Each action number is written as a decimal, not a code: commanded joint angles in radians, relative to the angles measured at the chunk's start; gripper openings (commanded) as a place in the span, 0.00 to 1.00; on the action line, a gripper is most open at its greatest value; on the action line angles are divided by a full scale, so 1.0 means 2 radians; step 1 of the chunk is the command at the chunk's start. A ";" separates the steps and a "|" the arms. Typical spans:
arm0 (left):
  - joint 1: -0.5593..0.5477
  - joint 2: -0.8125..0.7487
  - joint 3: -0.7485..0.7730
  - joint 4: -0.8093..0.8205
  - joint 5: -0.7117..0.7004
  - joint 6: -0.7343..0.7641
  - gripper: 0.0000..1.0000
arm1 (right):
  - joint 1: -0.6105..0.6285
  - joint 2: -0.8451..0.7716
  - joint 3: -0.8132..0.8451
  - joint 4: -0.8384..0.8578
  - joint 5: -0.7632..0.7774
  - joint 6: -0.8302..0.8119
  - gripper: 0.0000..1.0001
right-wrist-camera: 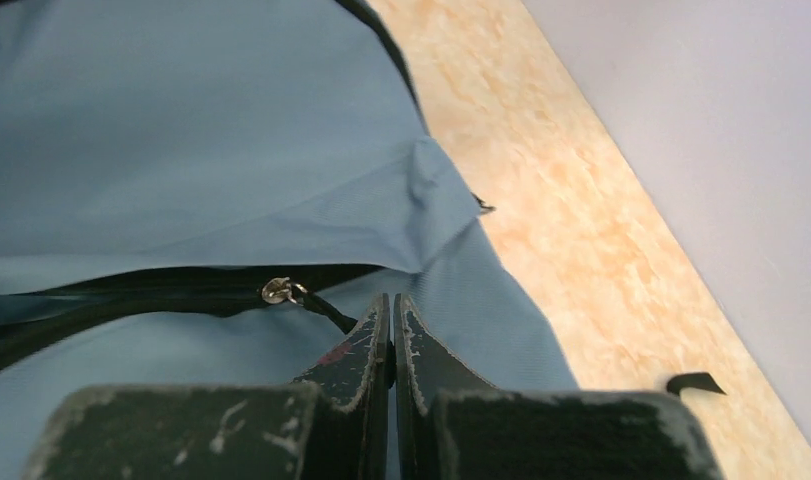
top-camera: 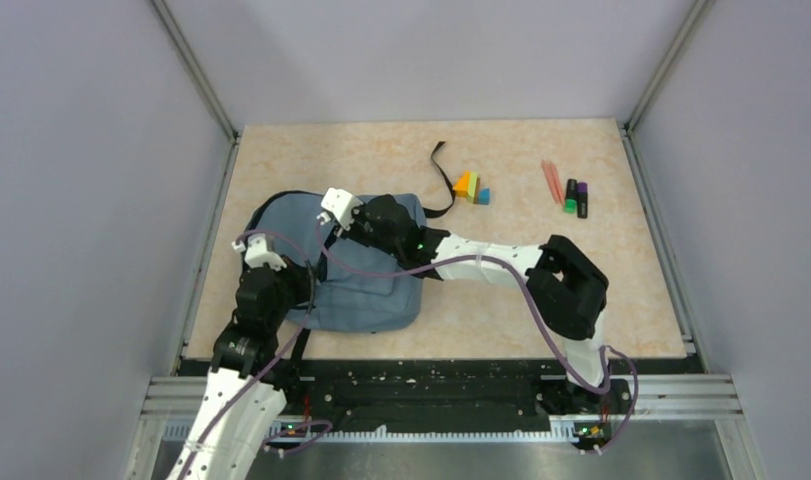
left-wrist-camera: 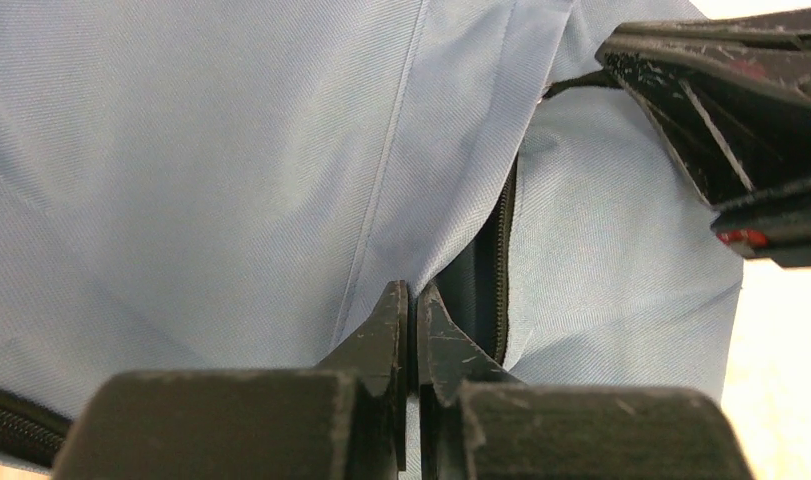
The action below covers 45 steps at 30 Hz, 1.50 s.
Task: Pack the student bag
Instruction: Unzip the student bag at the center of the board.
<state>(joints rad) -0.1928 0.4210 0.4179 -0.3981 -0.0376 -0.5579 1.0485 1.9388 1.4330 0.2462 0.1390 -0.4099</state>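
Lying on the table: one student bag (top-camera: 366, 290), a large soft dusty-blue fabric backpack, flat at about 9 o'clock on the beige marbled tabletop (top-camera: 541, 290).
Bag strap: one loose black strap (top-camera: 441, 180) trails from the bag toward 12 o'clock.
Arms: two, both reaching over the bag.
Left gripper (left-wrist-camera: 411, 330): jaws drawn together to a hairline gap, tips at a fold of blue cloth just beside the black zipper (left-wrist-camera: 501, 260). Whether cloth is pinched between them cannot be told.
Right gripper (right-wrist-camera: 391, 335): jaws fully together over the bag's upper panel. One small metal zipper slider (right-wrist-camera: 276, 290) sits at their 10 o'clock, and its black cord runs to the fingertips. A firm pinch on it cannot be confirmed.
Coloured pieces: one stepped cluster of small blocks (top-camera: 471, 187) in four colours (orange, yellow, green, blue), at about 12 o'clock, just beside the strap.
Markers: two short black-bodied ones at 2 o'clock, one purple-capped (top-camera: 571, 190) and one green-capped (top-camera: 582, 207), side by side.
Thin sticks: pink-orange ones (top-camera: 552, 182), just at the markers' 10 o'clock, too fine to count.
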 commanded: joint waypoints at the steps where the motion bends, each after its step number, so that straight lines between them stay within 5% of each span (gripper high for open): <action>1: 0.001 -0.024 0.005 -0.010 -0.032 -0.015 0.00 | -0.026 0.006 0.026 0.042 0.043 -0.021 0.00; 8: 0.001 -0.038 0.002 -0.014 -0.036 -0.024 0.00 | -0.035 0.024 0.039 0.101 0.137 -0.061 0.00; 23: 0.001 -0.012 0.024 -0.018 -0.027 -0.011 0.00 | -0.065 0.097 0.166 0.088 0.151 -0.032 0.00; 25: 0.001 -0.003 0.039 -0.016 -0.021 -0.003 0.07 | -0.065 0.078 0.152 0.083 0.143 -0.016 0.00; 26: 0.001 0.007 0.049 -0.015 -0.017 0.002 0.18 | -0.066 0.065 0.143 0.074 0.133 -0.006 0.00; 29: 0.001 0.046 0.100 -0.012 0.007 0.026 0.44 | -0.065 0.023 0.120 0.024 0.133 0.026 0.20; 32: 0.001 0.109 0.158 -0.024 0.034 0.075 0.59 | -0.067 -0.041 0.062 -0.009 0.154 0.065 0.52; 34: 0.001 0.159 0.196 -0.040 0.037 0.106 0.65 | -0.068 -0.087 0.010 -0.021 0.151 0.093 0.64; 40: 0.002 0.284 0.244 -0.057 0.001 0.180 0.75 | -0.069 -0.206 -0.122 -0.070 0.160 0.189 0.76; 45: 0.001 0.317 0.244 -0.062 0.042 0.200 0.78 | -0.073 -0.257 -0.185 -0.067 0.156 0.236 0.79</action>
<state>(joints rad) -0.1925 1.0481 0.8902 -0.5163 0.0059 -0.2371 0.9108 1.4776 1.1187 0.1383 0.4450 -0.0666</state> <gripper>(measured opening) 0.773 0.786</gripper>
